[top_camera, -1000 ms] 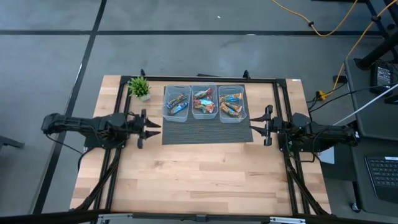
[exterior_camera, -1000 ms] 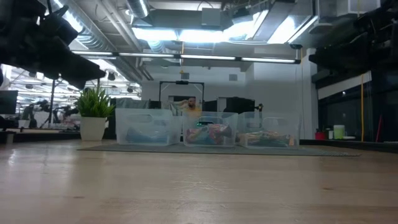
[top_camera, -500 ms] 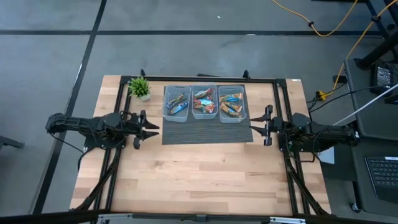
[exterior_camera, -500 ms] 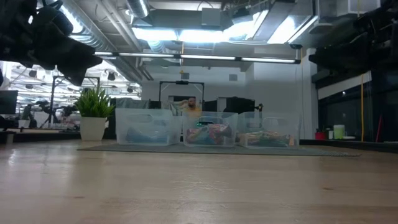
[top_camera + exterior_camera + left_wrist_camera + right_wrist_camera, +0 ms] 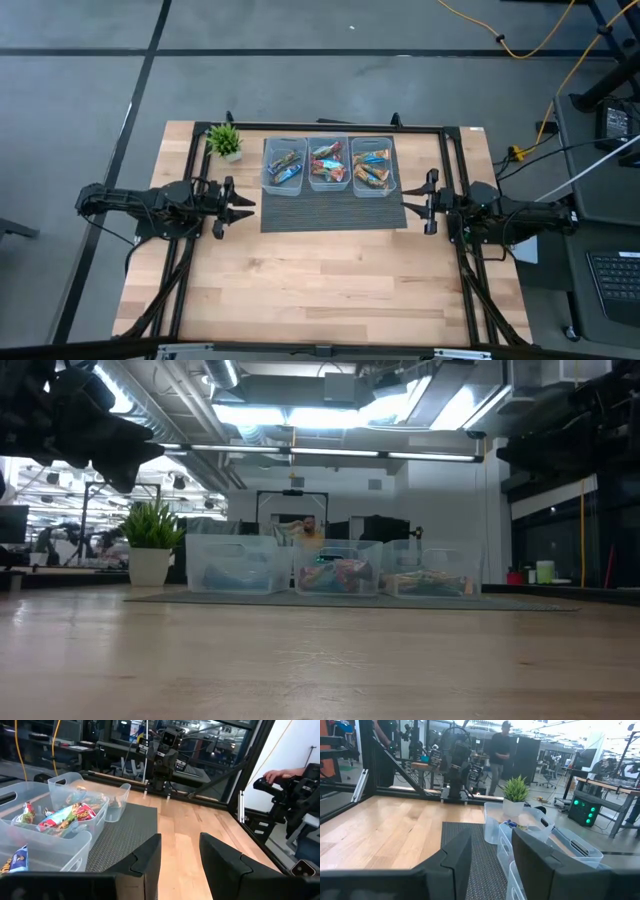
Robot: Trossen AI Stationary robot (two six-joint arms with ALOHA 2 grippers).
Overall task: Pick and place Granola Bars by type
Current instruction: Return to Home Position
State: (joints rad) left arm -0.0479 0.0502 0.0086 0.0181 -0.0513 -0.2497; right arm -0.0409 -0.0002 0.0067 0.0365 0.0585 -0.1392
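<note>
The Granola Bars (image 5: 328, 164) lie in three clear bins (image 5: 265, 170) set side by side on a dark mat (image 5: 330, 212) at the table's far middle. They have blue, red and tan wrappers, which also show in the left wrist view (image 5: 62, 815). My left gripper (image 5: 247, 208) hovers level at the mat's left edge, pointing right. It is open with nothing between its fingers (image 5: 150, 862). My right gripper (image 5: 409, 203) hovers level at the mat's right edge, pointing left. It too is open, with nothing between its fingers (image 5: 457, 857).
A small potted plant (image 5: 224, 140) stands left of the bins at the far left. A black frame (image 5: 330, 128) runs around the work area. Bare wood (image 5: 320, 280) stretches from the mat to the near edge. A person (image 5: 501, 750) stands beyond the table.
My left gripper has drawn back a little toward the table's left edge, risen slightly and rolled a bit about its own line. Its fingers stay as far apart as before. The bars and bins have not moved.
</note>
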